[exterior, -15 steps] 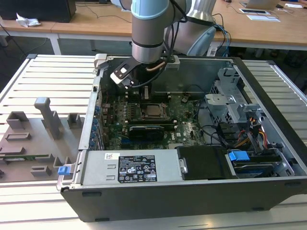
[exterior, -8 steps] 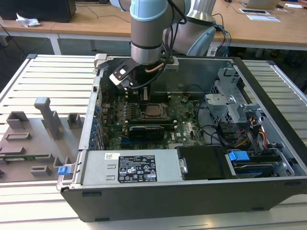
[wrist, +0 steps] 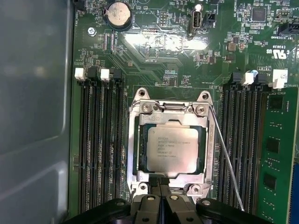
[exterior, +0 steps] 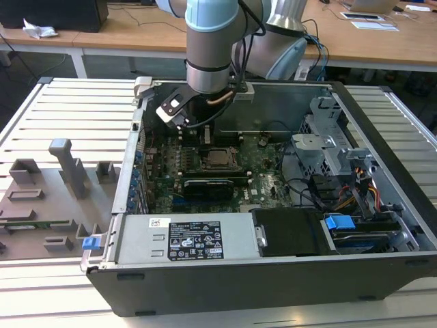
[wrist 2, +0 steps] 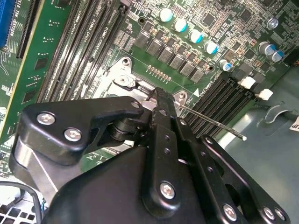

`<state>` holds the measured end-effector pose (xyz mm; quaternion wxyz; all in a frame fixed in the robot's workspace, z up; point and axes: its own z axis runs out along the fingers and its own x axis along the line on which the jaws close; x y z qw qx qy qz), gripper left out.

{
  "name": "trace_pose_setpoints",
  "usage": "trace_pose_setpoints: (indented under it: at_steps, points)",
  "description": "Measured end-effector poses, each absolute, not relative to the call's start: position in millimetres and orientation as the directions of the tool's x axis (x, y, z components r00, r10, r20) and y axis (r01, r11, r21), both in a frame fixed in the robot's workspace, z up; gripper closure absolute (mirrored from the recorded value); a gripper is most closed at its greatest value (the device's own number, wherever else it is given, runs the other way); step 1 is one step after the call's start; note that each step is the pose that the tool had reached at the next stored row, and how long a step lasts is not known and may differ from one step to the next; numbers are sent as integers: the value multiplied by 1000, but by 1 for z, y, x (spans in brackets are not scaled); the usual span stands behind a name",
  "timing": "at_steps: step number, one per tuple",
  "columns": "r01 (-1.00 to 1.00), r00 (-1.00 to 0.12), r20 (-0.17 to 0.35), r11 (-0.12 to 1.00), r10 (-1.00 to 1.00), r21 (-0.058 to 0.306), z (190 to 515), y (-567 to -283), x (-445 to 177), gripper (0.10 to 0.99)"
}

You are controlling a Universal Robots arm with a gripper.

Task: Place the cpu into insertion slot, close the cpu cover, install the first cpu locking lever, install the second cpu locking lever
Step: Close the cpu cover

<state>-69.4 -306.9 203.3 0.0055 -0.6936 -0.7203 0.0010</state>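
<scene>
The cpu (wrist: 170,149), a silver-grey square chip, lies in the insertion slot (wrist: 141,148) on the green motherboard. The cpu cover (wrist: 132,154), a silver windowed frame, lies flat over it. My gripper (wrist: 160,182) is shut, its black fingertips together at the middle of the cover's edge, with nothing seen between them. In the second wrist view the gripper (wrist 2: 156,93) tip touches the socket's metal frame (wrist 2: 124,74). A thin wire locking lever (wrist: 227,161) stands loose beside the socket, angled away from it. In the exterior view the cpu (exterior: 218,158) sits just below the arm's wrist.
Long black memory slots (wrist: 100,149) flank the socket on both sides. A grey case wall (wrist: 35,116) rises close by. The open case (exterior: 382,225) holds a power supply (exterior: 188,239) and drive cages (exterior: 328,147). A grey fixture board (exterior: 54,198) lies at the exterior view's left.
</scene>
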Motion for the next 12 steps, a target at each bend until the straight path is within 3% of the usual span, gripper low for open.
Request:
trace_pose_setpoints:
  at_steps: [7,12]
  points:
    - [999,-38,7,38,999,-9,214,-308,-69,980]
    - [999,-38,13,38,999,-9,214,-325,-69,980]
